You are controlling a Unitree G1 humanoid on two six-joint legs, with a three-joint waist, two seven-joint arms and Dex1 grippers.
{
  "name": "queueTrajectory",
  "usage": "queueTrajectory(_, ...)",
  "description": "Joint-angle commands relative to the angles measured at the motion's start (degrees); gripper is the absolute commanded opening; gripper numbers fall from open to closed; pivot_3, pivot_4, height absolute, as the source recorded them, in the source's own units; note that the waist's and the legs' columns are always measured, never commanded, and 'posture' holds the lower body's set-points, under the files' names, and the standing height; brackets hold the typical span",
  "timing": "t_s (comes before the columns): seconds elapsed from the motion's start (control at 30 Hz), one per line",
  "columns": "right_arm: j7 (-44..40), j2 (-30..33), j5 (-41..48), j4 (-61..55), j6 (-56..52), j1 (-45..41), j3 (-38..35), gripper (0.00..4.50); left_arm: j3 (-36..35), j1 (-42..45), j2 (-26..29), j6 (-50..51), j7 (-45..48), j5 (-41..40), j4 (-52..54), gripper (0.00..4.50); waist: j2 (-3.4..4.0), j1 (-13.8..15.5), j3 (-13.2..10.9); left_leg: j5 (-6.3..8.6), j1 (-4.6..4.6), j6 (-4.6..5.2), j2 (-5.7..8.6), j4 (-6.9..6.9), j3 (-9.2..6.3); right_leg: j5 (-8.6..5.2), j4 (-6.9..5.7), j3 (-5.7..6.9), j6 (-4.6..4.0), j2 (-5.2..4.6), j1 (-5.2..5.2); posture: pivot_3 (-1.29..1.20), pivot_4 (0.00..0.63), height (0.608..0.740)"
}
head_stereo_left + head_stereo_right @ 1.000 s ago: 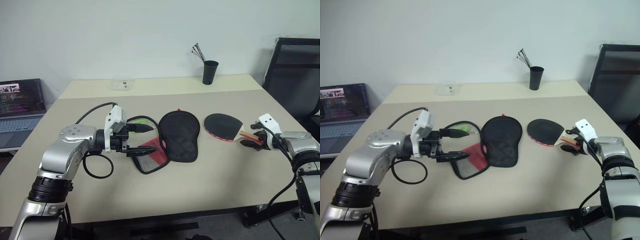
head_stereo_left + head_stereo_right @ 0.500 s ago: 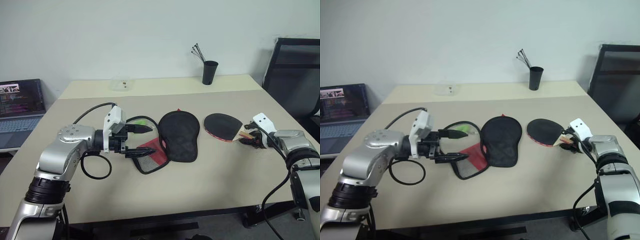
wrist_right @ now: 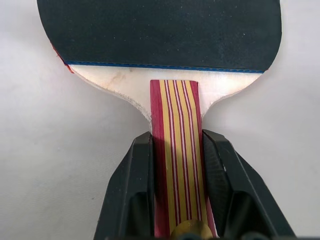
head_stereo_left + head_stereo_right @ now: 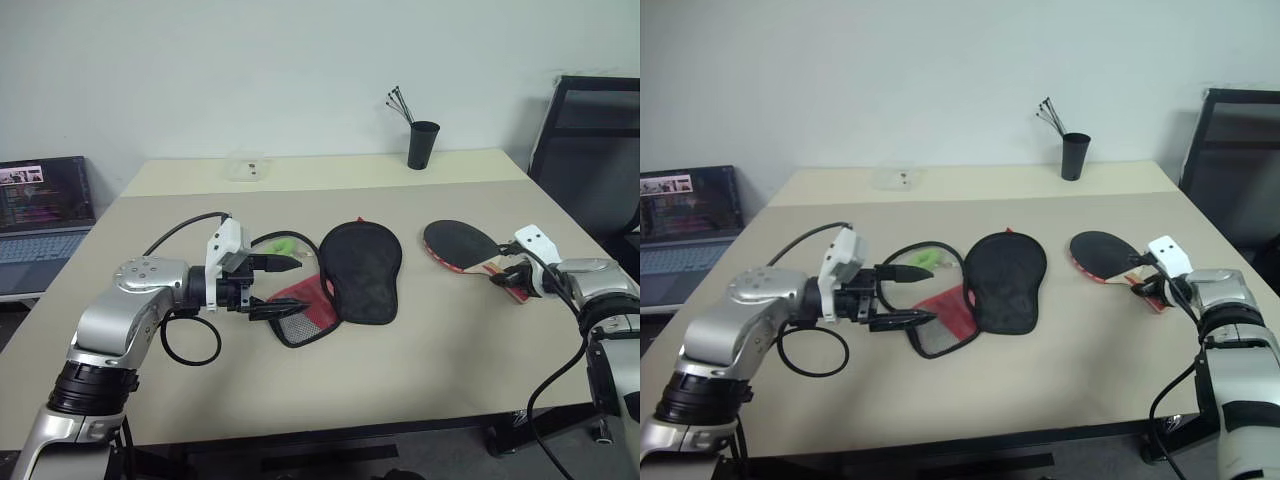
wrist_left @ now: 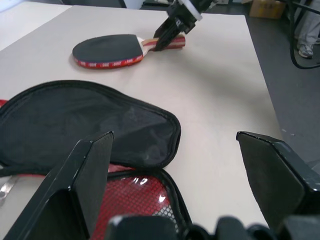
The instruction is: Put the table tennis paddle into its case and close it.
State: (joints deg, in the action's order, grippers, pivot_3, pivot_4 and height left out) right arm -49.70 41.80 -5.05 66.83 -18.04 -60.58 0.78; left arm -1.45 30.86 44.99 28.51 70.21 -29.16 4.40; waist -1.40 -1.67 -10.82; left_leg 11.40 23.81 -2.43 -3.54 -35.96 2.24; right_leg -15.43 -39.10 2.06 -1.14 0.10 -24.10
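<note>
Right claw (image 3: 176, 145) clamped on paddle (image 4: 462, 243) handle at frame right; open case (image 4: 345, 280) lies leftward, by spread left claw (image 4: 284, 286)

**Right gripper clamped on the paddle handle, left gripper spread wide**

The right arm reaches forward along the robot's right side, its wrist bent inward so the right gripper (image 4: 508, 276) points toward the middle of the table. Its two black fingers (image 3: 131, 190) press against either side of the striped handle of the table tennis paddle (image 3: 176, 165), the handle running straight back between them toward the wrist.

The left arm is bent at the elbow and held above the table, forearm turned across the body. The left gripper (image 4: 278, 288) points to the robot's right and a little downward, its two black fingers (image 5: 82, 187) set wide apart with nothing between them.
</note>
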Motion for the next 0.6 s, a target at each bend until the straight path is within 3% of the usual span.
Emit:
queueTrajectory(0.03,-2.0,1.4,6.0,-15.3,-8.4,0.5,-4.6,1.0,-2.3,-0.5,0.8,-0.3,-0.7,-1.1,2.9,4.31,0.01,-0.2,0.0,0.0,0.0,0.0,-0.01,0.01,0.01,0.0,0.0,-0.01,0.0,0.0,-0.01,0.0,0.15,0.74)
queueTrajectory(0.17,2.6,-3.6,13.5,-42.3,-27.6,9.3,-9.5,1.0,-3.0,-1.7,0.7,-0.4,-1.3,-1.4,3.5,4.31,0.0,-0.1,0.0,0.0,-0.03,0.0,-0.07,0.04,-0.02,0.0,0.0,0.01,0.01,0.01,-0.01,0.0,0.15,0.74)
queueTrajectory(0.33,18.4,-21.1,18.7,-69.2,-47.8,17.0,-14.9,1.0,-3.8,-2.6,0.8,-0.5,-1.1,-1.6,3.5,4.31,0.02,-0.2,0.0,0.0,-0.06,-0.03,-0.19,-0.01,-0.1,-0.01,-0.35,-0.01,0.0,-0.04,-0.09,0.0,0.15,0.74)
queueTrajectory(0.5,31.3,-37.1,19.5,-75.2,-52.7,16.3,-16.5,1.0,-3.5,-2.0,0.7,-0.7,-0.9,-1.3,2.7,4.31,0.02,0.2,0.0,-0.01,-0.05,-0.04,-0.04,-0.08,-0.13,-0.01,-0.54,0.06,0.01,-0.06,-0.13,0.0,0.15,0.74)
queueTrajectory(0.6,35.1,-41.6,19.3,-74.6,-51.5,16.1,-15.3,1.0,-3.3,-1.8,0.6,-1.0,-0.9,-1.1,2.6,4.31,0.01,0.2,0.0,-0.01,-0.01,-0.03,-0.01,-0.12,-0.14,-0.01,-0.5,0.06,0.01,-0.09,-0.12,0.0,0.15,0.74)
